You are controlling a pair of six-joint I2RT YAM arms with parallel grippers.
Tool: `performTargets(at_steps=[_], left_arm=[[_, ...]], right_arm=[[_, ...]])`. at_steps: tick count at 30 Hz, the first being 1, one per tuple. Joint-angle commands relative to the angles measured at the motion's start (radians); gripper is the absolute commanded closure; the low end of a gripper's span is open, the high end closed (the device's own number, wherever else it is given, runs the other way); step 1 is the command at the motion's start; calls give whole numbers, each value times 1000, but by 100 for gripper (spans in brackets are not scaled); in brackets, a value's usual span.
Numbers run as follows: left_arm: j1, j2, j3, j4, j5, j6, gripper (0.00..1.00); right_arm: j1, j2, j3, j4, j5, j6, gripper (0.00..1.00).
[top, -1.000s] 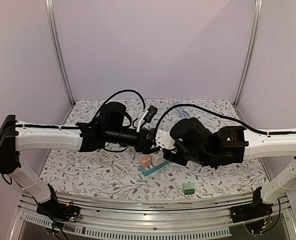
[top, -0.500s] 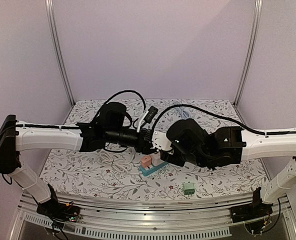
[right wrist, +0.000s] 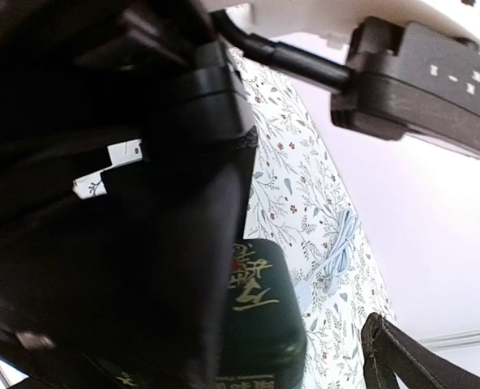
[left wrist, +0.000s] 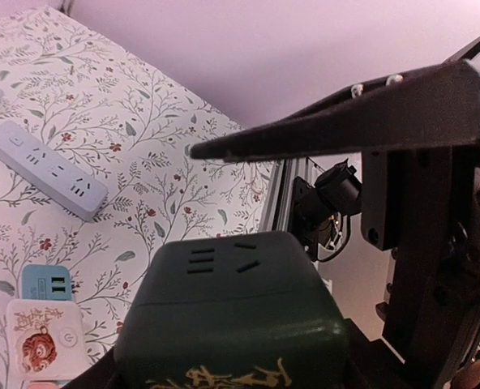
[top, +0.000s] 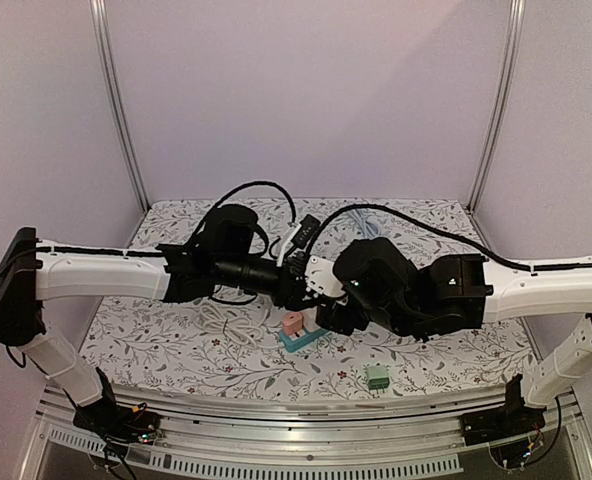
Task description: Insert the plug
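The plug [left wrist: 232, 324] is a dark green cube with gold characters and slots on its front face. It sits between the jaws of my left gripper [top: 298, 275], which is shut on it above the middle of the table. It shows again in the right wrist view as the plug [right wrist: 260, 324]. My right gripper [top: 326, 298] stands open around the plug. One long dark finger [left wrist: 345, 113] stands clear above the plug. The other finger [right wrist: 394, 356] is off to its side. Below lies a teal socket block [top: 298, 340] with a pink cube [top: 293, 322] on it.
A white power strip [left wrist: 49, 170] lies on the flowered cloth, with a coiled white cable [right wrist: 333, 259] near it. A white cube with a tiger picture [left wrist: 45, 344] sits on the teal block. A small green cube [top: 378, 377] lies near the front edge. Both arms crowd the centre.
My right gripper's jaws have opened wide and the right arm has shifted a little left, now covering the white cube on the teal block. The left arm holds almost still.
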Motion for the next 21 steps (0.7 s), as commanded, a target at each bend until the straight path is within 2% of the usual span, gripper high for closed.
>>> performTargets(at_steps=[1,5,8,11,12,17,20,21], left_arm=[[23,13,39,-30,32,56,100],[79,13,61,-70,55,111,100],[115,25,105,-121,82,174,100],[145,49,157,-176,114,251,100],[152,57,175,-218,126,280,100],[162,69,250,-313,169,500,98],[160,68,269,-383,205,702,100],[160,68,274,-409,221,815,100]], right_arm=[[-27,-97,-55,26,-32,80,1],[-119,-244,-118,6,-197,194,1],[-183,-332,-160,0,-211,265,1],[-316,-373,-183,-10,-307,426,1],[-366,-369,-191,-9,-361,492,1],[-513,-291,-195,-1,-427,653,1],[-553,-192,-174,18,-526,688,1],[-558,-154,-161,29,-549,685,1]])
